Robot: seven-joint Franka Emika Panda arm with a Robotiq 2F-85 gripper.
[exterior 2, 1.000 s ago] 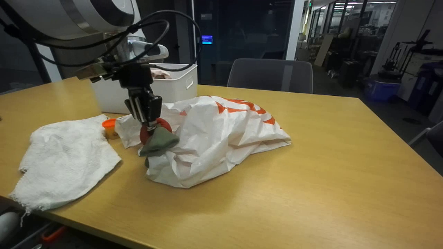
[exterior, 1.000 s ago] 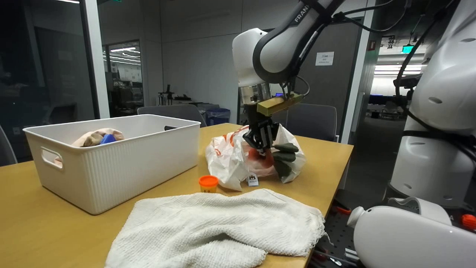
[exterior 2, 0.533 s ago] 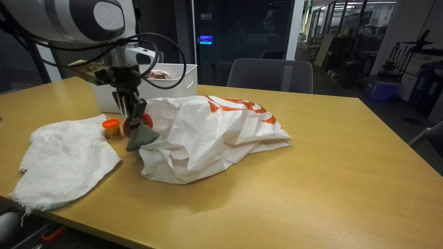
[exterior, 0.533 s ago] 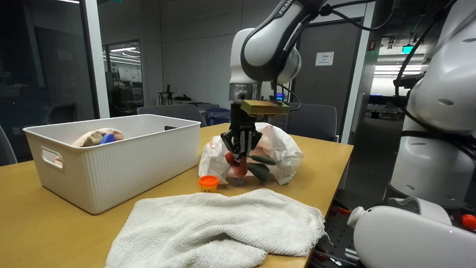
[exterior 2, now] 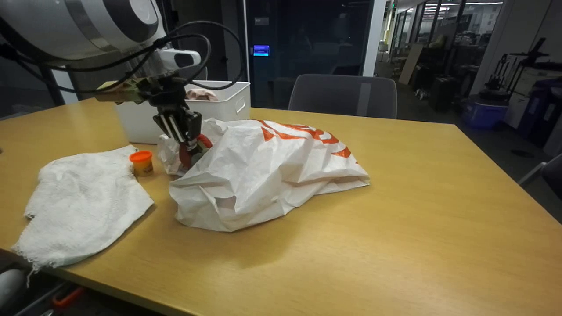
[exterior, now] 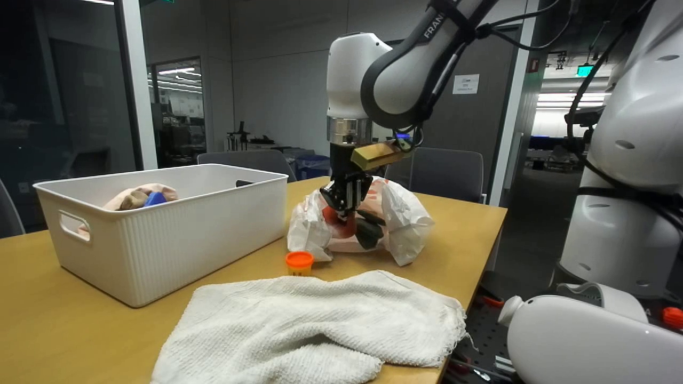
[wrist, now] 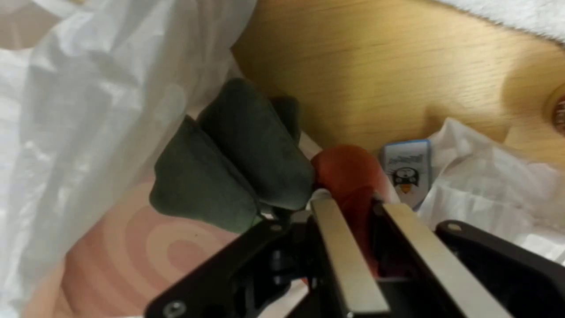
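Observation:
My gripper (exterior: 344, 212) points down at the mouth of a crumpled white plastic bag (exterior: 410, 224) with red print. Its fingers (wrist: 351, 198) are closed around a soft red thing (wrist: 346, 168), which also shows in both exterior views (exterior: 341, 226) (exterior 2: 184, 156). Dark green soft flaps (wrist: 256, 145) lie right beside the red thing, and appear to belong to it. A small tag with a cat drawing (wrist: 406, 170) lies by the right finger in the wrist view. In an exterior view the bag (exterior 2: 263, 175) hides most of the green flaps.
A small tub with an orange lid (exterior: 299, 262) stands in front of the bag. A white towel (exterior: 315, 325) lies near the table edge. A large white bin (exterior: 197, 240) holds soft items, including something blue (exterior: 155, 199). Chairs (exterior 2: 342, 96) stand around the table.
The gripper and red thing moved toward the orange-lidded tub, then shifted back toward the bag. The bag's mouth shifted with them. The green flaps are now more hidden by the bag.

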